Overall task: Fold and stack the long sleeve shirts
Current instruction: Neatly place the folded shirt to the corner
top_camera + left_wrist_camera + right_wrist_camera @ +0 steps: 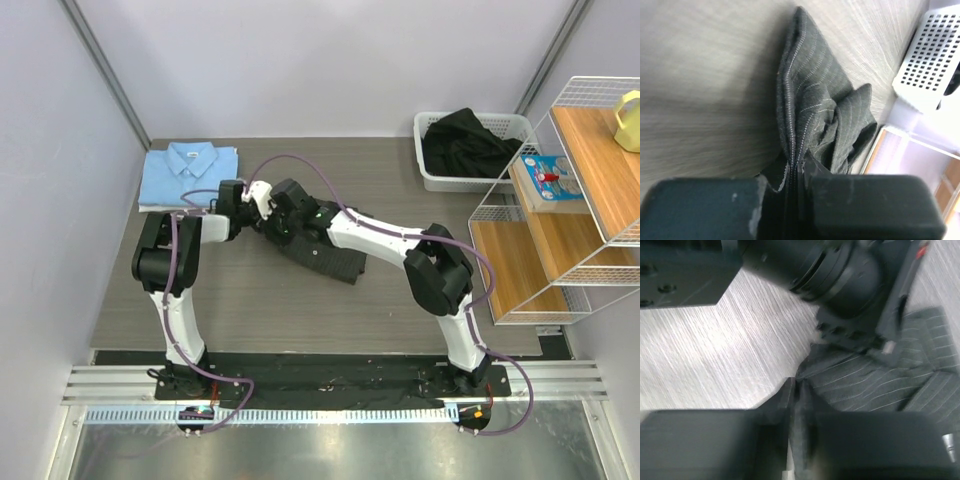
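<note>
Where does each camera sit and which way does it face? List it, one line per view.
Top external: above and behind, facing down on the table; left arm and right arm show whole, meeting over the pinstriped shirt.
Left wrist: on the left arm, facing along the left gripper, shut on that shirt's edge.
Right wrist: on the right arm, facing along the right gripper, opening at the shirt; left arm ahead.
Shared: all three show the pinstriped shirt.
</note>
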Motion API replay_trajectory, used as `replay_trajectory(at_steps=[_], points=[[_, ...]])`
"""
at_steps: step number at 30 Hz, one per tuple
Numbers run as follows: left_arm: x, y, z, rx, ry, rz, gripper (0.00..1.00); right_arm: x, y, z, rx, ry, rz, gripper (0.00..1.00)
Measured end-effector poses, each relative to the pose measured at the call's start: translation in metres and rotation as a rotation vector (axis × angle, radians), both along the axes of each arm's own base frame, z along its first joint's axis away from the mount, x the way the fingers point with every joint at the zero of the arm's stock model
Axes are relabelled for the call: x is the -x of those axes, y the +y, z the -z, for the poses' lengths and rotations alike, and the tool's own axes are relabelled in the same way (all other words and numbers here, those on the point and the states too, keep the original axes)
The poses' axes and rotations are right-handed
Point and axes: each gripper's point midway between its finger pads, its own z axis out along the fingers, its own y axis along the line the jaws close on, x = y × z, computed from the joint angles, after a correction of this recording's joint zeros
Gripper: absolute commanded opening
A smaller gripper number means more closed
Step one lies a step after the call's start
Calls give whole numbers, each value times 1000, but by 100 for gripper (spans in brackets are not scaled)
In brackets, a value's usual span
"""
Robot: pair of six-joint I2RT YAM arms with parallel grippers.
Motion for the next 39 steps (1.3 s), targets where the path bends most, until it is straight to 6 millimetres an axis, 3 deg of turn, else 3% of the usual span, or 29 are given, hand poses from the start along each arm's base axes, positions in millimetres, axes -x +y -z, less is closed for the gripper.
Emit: replay_trajectory(at_steps=[4, 5, 6, 11, 14, 16, 19, 24, 39], points=[[-22, 2, -19, -100, -74, 46, 0, -10, -12, -3, -43, 62, 51, 80], [-28, 4, -23, -132, -101, 54, 0, -12, -22, -5, -54, 86, 66, 86], [-35, 8, -29, -172, -127, 59, 0, -16, -33, -7, -60, 104, 89, 99], [-73, 32, -62, -382, -254, 68, 0, -59, -138, -35, -101, 116, 286, 100], [-102, 48, -90, -502, -333, 71, 0, -72, -201, -54, -119, 92, 409, 100], [-122, 60, -111, -578, -402, 66, 0, -69, -220, -64, -125, 72, 443, 100], [-142, 77, -138, -689, -472, 64, 0, -53, -223, -71, -120, 60, 427, 100], [-153, 97, -164, -827, -530, 81, 0, -35, -219, -63, -94, 76, 395, 100], [-149, 127, -169, -1037, -542, 164, 0, -29, -224, -50, -67, 109, 401, 100]])
